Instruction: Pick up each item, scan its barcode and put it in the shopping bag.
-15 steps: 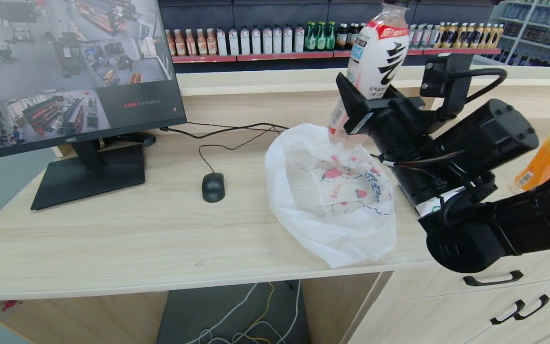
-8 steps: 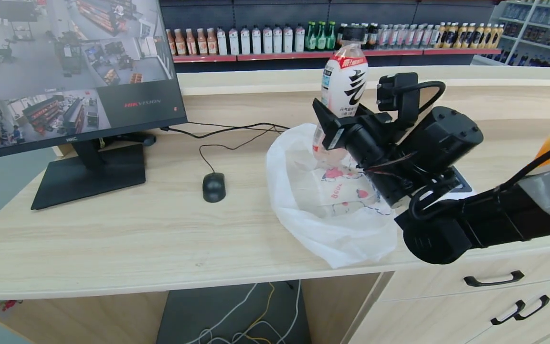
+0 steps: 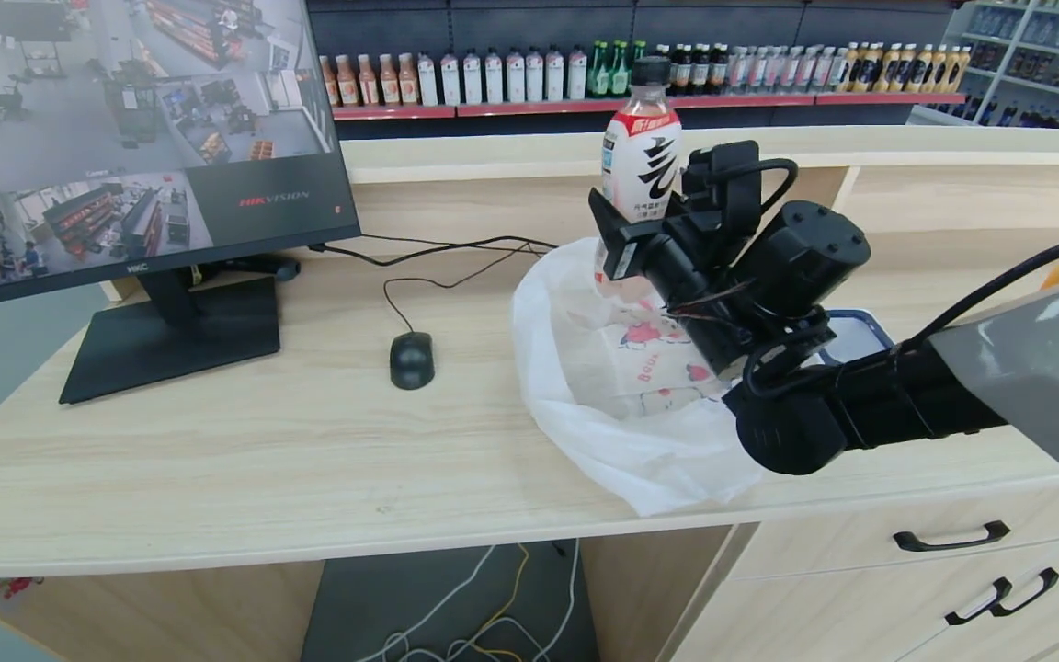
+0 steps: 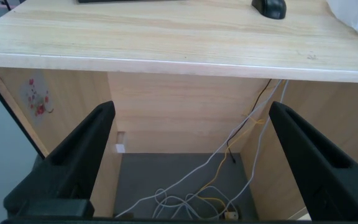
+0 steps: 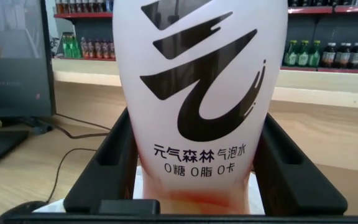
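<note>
R gripper (image 3: 629, 241) clamps white drink bottle (image 3: 637, 161) upright, base over far rim of shopping bag (image 3: 585, 414), right of centre on counter (image 3: 309, 441). L gripper (image 4: 191, 134) fingers wide apart, nothing btwn, low before counter's near edge.

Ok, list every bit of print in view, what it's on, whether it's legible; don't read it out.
The bottle in the right gripper: big black brush mark, two rows of small characters; legible.
Its red neck band: white characters; too small.
The monitor: red logo word on screen; legible.
The shopping bag: red and blue print; creased, illegible.
The shelf bottles: labels too small.
</note>
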